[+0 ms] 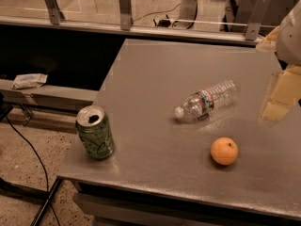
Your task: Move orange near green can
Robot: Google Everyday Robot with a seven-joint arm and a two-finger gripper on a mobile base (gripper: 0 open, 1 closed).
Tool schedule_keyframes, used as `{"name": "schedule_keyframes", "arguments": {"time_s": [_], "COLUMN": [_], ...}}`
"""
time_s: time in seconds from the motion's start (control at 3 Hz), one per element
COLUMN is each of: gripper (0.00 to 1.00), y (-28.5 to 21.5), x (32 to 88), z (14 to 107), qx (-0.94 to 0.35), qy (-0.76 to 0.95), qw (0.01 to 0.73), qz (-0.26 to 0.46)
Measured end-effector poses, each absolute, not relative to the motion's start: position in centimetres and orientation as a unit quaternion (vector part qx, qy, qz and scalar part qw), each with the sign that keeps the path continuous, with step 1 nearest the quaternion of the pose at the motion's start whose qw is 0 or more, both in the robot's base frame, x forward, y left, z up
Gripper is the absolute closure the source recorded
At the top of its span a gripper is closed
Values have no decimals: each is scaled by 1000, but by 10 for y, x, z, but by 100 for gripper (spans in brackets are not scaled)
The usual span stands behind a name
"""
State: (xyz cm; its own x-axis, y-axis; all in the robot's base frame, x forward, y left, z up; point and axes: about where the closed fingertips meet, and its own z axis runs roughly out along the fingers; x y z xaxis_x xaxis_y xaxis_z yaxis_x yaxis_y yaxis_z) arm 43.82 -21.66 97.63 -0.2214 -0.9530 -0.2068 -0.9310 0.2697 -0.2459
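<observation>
The orange is a small round fruit resting on the grey table, toward the front right. The green can stands upright near the table's front left corner, its silver top with the tab opening facing up. The two are far apart, about half the table's width. My gripper is at the right edge of the view, pale yellow and blurred, above the table to the upper right of the orange and apart from it.
A clear plastic water bottle lies on its side mid-table, above and between the orange and the can. A glass railing with metal posts runs behind the table. A cable lies on the floor at left.
</observation>
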Motion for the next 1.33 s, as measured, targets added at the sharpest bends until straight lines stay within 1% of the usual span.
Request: {"name": "schedule_keyframes", "arguments": {"time_s": [0.67, 1.0, 1.33], "gripper": [0, 0, 0], "y": [-213, -207, -199], "x": [432, 426, 419], "z": [966, 937, 896], "qx": [-605, -608, -616], "qy": [778, 777, 775], "qw": [164, 162, 140], "qz": [-32, -21, -10]}}
